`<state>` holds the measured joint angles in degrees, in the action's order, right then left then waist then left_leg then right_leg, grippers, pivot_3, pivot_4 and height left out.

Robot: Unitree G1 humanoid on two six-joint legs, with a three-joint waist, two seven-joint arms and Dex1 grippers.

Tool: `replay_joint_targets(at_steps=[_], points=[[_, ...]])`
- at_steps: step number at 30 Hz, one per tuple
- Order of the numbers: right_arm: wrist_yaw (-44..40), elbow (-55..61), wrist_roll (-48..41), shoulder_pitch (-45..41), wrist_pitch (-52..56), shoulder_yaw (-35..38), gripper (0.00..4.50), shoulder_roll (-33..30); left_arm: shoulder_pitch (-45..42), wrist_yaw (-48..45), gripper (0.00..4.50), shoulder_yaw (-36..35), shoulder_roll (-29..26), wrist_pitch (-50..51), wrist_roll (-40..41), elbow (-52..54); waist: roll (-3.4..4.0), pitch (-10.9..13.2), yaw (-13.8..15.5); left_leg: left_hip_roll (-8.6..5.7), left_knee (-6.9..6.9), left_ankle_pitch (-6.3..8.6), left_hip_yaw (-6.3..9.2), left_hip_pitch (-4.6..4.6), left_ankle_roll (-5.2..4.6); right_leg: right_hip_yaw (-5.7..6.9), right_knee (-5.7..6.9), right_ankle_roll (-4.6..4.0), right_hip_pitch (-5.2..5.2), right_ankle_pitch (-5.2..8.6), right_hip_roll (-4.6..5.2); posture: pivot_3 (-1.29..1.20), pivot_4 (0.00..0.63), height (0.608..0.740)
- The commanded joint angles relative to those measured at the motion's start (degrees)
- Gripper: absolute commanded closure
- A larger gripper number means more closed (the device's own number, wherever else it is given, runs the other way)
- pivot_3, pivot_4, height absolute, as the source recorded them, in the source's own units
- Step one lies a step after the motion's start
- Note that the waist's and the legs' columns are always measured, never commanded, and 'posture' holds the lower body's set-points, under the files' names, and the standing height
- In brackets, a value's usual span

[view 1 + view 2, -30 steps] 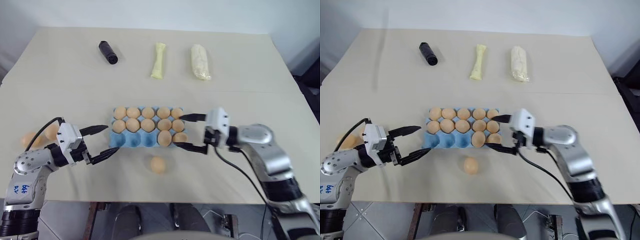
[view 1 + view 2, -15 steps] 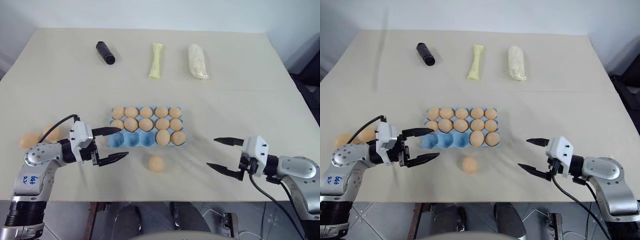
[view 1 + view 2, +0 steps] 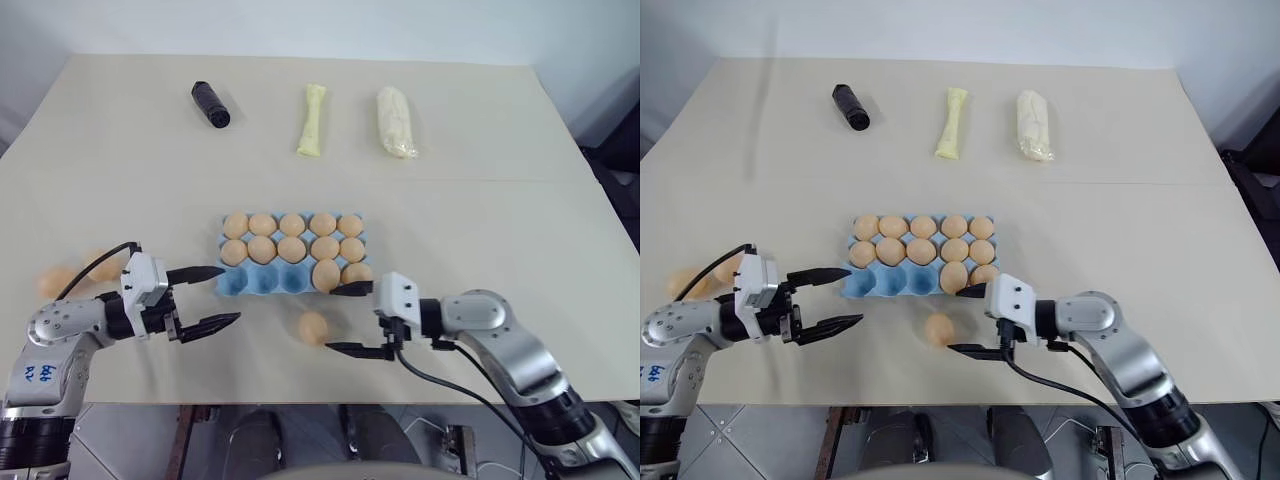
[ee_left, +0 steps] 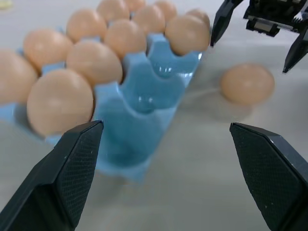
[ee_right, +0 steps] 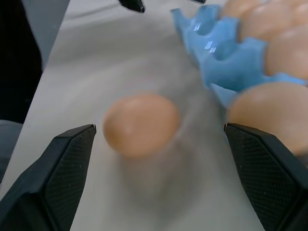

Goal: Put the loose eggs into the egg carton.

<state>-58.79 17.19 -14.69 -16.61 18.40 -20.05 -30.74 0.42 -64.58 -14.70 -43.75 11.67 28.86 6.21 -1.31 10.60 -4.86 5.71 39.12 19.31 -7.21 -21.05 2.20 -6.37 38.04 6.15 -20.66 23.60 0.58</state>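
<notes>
Just ahead of the right gripper's [image 3: 346,319] wide-spread fingers, one loose egg [image 3: 313,328] lies on the table [image 3: 480,210], beside the carton [image 3: 258,282]. The left gripper [image 3: 204,297] is spread wide too, pointing at the carton's empty cups; two more eggs [image 3: 55,281] lie behind it.

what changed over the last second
The right gripper left the egg carton's right end, swung out right, then came back in and now stands open beside the loose egg in front. The left gripper stayed open near the carton. Nothing was picked up.
</notes>
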Motion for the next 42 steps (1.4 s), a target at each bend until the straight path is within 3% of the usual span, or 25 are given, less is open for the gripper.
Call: replay_joint_targets(at_steps=[1, 8, 11, 15, 17, 24, 29, 35, 38, 42], points=[[-1.5, -2.4, 1.0, -2.3, -1.9, -1.7, 0.02, 1.1, 1.5, -0.4, 0.0, -2.5, -1.2, -0.4, 0.9, 1.2, 0.0, 0.0, 0.0, 0.0, 0.01, 0.0, -0.01, 0.0, 0.0, 0.0, 0.01, 0.0, 0.0, 0.0, 0.01, 0.0, 0.15, 0.74], [-4.2, -9.4, 4.0, -6.3, -4.6, -6.2, 0.02, 3.9, 3.4, -0.4, 0.0, -3.7, -1.8, 0.8, 1.4, 3.0, 0.0, 0.0, 0.0, -0.01, 0.06, -0.02, 0.01, 0.02, -0.01, 0.03, 0.14, -0.01, -0.01, 0.0, 0.0, 0.0, 0.15, 0.74], [-4.8, -10.6, 4.4, -6.1, -6.6, -6.4, 0.61, 4.6, 3.6, -0.2, 0.0, -4.0, -1.9, 1.4, 1.6, 3.6, 0.0, 0.0, 0.0, -0.01, 0.06, -0.02, 0.0, 0.0, -0.01, 0.04, 0.12, -0.01, -0.02, 0.0, 0.01, 0.0, 0.15, 0.74], [-6.4, -9.9, 2.7, -5.3, -7.6, -5.5, 1.96, 4.6, 3.9, -0.1, 0.0, -4.2, -2.0, 1.8, 1.7, 3.9, 0.0, 0.0, -0.1, -0.01, 0.06, -0.02, -0.01, 0.02, -0.01, 0.08, 0.16, -0.01, -0.02, 0.0, 0.0, 0.0, 0.15, 0.74], [-7.4, -7.7, 0.1, -4.7, -6.1, -3.5, 2.29, 3.7, 3.8, 0.1, 0.0, -4.2, -1.9, 1.8, 1.6, 3.9, 0.0, 0.0, -0.1, -0.01, 0.06, -0.02, -0.01, 0.02, -0.01, 0.08, 0.18, -0.01, -0.02, 0.0, 0.0, 0.0, 0.15, 0.74], [-6.1, -0.7, -9.5, -8.2, 2.6, 5.9, 2.29, 1.6, 3.5, 0.8, 0.0, -3.9, -1.1, 1.5, 1.3, 3.4, 0.0, 0.0, -0.2, -0.01, 0.08, -0.02, 0.01, 0.03, -0.01, 0.07, 0.24, -0.01, -0.01, 0.0, 0.01, 0.0, 0.15, 0.74], [-0.9, -7.8, -4.5, -15.3, -1.0, 6.7, 2.29, 5.1, 2.6, 2.1, 0.0, -3.2, 0.3, 0.9, 0.9, 2.6, -0.01, 0.0, -0.3, -0.01, 0.07, -0.09, 0.06, 0.07, 0.05, 0.06, 0.35, -0.06, -0.03, -0.01, -0.02, 0.0, 0.15, 0.74], [0.3, -15.7, 1.3, -19.5, -5.7, 2.6, 2.29, 9.2, 1.8, 2.9, 0.0, -2.5, 1.2, 0.3, 0.3, 2.1, -0.01, 0.0, -0.3, -0.02, 0.06, -0.1, -0.02, -0.03, 0.04, 0.07, 0.42, -0.06, -0.22, -0.01, 0.0, 0.0, 0.15, 0.74], [2.0, -19.6, 3.6, -21.3, -5.9, 1.3, 1.46, 12.0, 1.5, 3.7, 0.0, -2.5, 1.6, 0.5, 0.4, 2.3, -0.01, 0.0, -0.6, -0.01, 0.06, -0.1, -0.12, -0.14, 0.05, 0.08, 0.62, -0.06, -0.47, -0.01, 0.02, 0.0, 0.15, 0.74], [-0.6, -16.5, 1.5, -19.8, -4.6, 2.0, 0.06, 11.6, 1.4, 4.4, 0.0, -3.1, 2.0, 0.6, 0.6, 2.2, -0.01, 0.0, -1.0, -0.01, 0.08, -0.17, -0.34, -0.14, 0.04, 0.06, 0.87, -0.06, -0.68, -0.01, 0.02, 0.0, 0.15, 0.74]])
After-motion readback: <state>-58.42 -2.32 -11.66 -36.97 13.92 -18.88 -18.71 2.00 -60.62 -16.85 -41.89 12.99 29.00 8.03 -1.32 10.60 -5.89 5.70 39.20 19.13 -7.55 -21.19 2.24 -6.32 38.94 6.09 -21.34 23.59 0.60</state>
